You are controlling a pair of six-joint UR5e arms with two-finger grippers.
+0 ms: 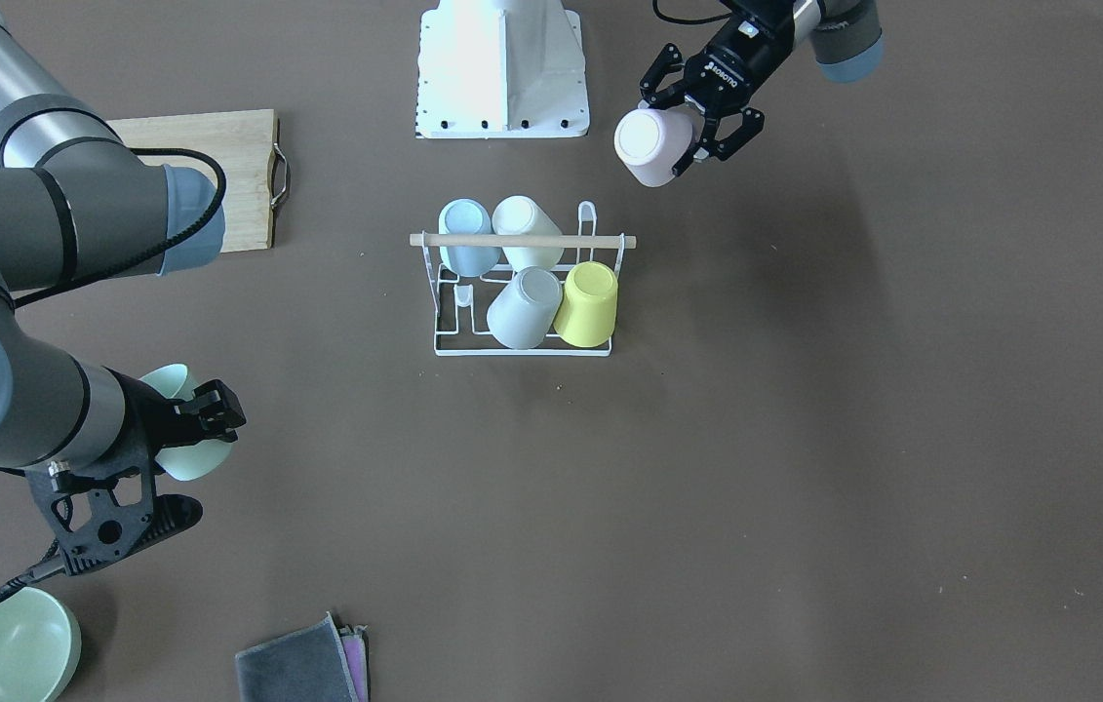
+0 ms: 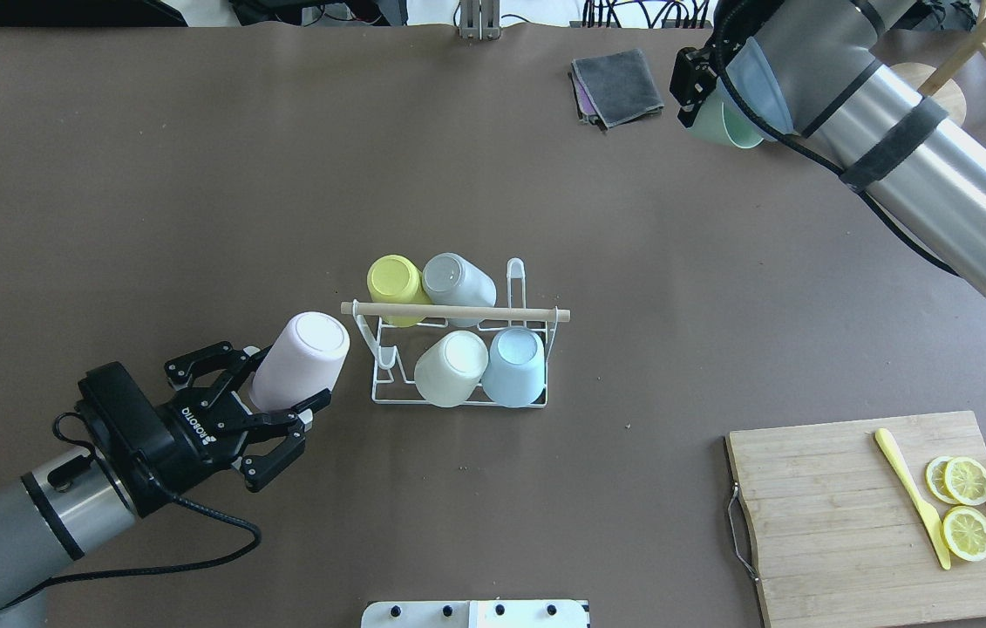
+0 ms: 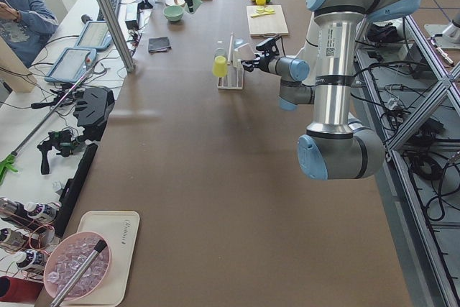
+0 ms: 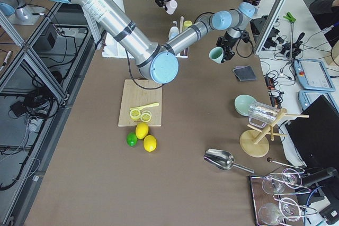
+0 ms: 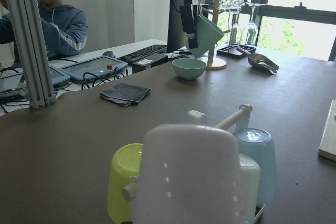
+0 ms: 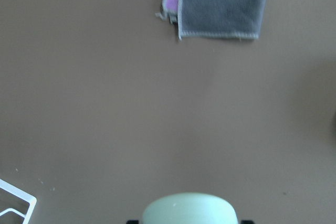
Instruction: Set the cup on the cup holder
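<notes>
Brown and matte, the table (image 2: 196, 174) filled the overhead view. At 4 o'clock from its middle lay a rectangular cutting board (image 2: 841, 523) of pale wood with a metal handle on one short edge.

Near the middle stood the cup holder (image 2: 493, 313), a small rack of thin white wire. Its long axis ran from 9 to 3 o'clock under a light wooden rod (image 2: 423, 310). Four smooth, tapered cups sat on it bases up. The yellow cup (image 2: 394, 281) and grey cup (image 2: 456, 279) were in the 12 o'clock row, the cream cup (image 2: 451, 366) and light blue cup (image 2: 516, 362) in the 6 o'clock row. A bare looped prong (image 2: 516, 264) rose at the 3 o'clock end.

Just beside the rack's 9 o'clock end, apart from it and off the table, hung the pink cup (image 2: 305, 358). It was tilted, its long axis running from 7 to 1 o'clock, flat base toward 1 o'clock and mouth toward the palm. The left gripper (image 2: 288, 377) had its black jaws spread to the cup's width and clamped on its sides.

Well apart, at 1 o'clock from the rack, the mint cup (image 2: 724, 126) hung tilted. The right gripper (image 2: 695, 83) had its jaws pressed onto it, though the arm hid how its fingers sat.
</notes>
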